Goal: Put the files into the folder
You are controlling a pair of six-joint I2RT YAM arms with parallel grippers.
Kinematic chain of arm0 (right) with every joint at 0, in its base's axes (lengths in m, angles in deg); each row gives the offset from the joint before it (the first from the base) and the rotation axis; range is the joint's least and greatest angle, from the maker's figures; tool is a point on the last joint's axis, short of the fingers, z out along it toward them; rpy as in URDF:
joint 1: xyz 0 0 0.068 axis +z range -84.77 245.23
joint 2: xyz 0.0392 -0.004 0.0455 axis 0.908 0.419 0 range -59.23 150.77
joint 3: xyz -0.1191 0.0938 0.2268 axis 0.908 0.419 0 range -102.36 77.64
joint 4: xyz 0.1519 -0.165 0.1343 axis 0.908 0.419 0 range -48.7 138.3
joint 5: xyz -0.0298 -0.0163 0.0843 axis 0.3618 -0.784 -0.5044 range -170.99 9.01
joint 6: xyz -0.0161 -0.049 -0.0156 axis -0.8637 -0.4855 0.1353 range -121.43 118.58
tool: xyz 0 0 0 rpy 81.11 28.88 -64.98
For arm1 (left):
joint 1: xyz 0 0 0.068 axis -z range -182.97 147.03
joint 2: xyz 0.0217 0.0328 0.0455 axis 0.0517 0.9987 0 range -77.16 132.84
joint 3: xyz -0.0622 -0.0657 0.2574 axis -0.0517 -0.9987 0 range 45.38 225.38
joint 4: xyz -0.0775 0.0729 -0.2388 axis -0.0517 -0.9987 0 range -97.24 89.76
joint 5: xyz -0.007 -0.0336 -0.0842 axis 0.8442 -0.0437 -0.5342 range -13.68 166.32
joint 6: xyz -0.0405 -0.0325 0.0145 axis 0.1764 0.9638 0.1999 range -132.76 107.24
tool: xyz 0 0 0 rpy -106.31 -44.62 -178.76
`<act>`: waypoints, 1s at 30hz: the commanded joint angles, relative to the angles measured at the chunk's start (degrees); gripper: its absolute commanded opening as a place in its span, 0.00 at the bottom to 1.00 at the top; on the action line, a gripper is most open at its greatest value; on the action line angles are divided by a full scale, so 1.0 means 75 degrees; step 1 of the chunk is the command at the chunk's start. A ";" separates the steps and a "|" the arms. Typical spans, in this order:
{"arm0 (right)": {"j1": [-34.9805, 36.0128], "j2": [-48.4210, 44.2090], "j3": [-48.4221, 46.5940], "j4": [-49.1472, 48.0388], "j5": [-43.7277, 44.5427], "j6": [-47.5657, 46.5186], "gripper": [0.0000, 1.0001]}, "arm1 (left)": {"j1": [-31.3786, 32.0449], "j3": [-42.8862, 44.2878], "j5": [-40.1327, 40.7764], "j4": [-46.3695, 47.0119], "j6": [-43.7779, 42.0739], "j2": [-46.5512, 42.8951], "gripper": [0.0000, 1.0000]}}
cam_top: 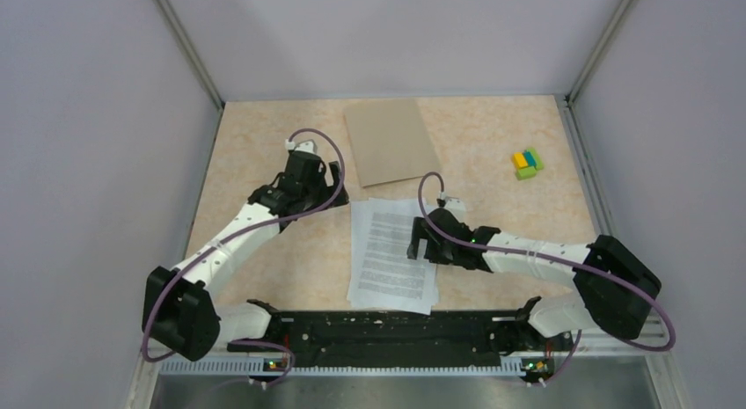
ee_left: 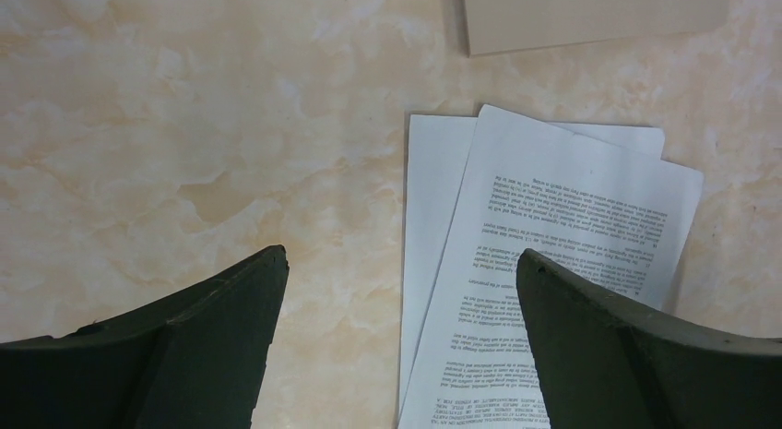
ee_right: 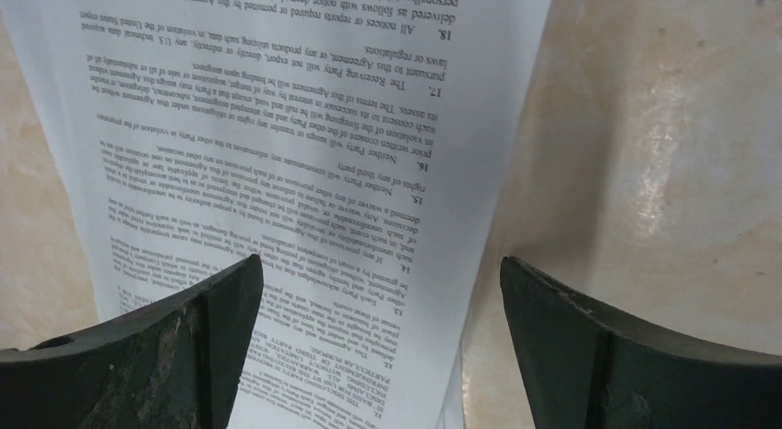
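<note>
Pickup step, I'd say. R claw [ee_right: 383, 268] gapes wide and empty, files [ee_right: 277, 125] under and ahead of it. L claw [ee_left: 401, 263] is also wide and empty, w/ files ahead-right and folder [ee_left: 590, 18] beyond. Next prob: pinch a sheet edge; folder looks shut. L wrist view shows the sheets' fanning clearest; only top view shows blocks [cam_top: 527, 164].

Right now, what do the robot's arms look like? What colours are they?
Both the left arm and the right arm have white tube sections joined by chunky black joints. A thin purple cable loops along each one. The left gripper and right gripper each have two dark, wedge-shaped fingers, a bit scuffed.
</note>
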 commanded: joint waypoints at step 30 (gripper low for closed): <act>0.1756 0.6245 -0.5726 -0.1170 -0.1719 0.0810 0.98 | -0.0987 0.1099 -0.0180 -0.1540 -0.0520 -0.1248 0.99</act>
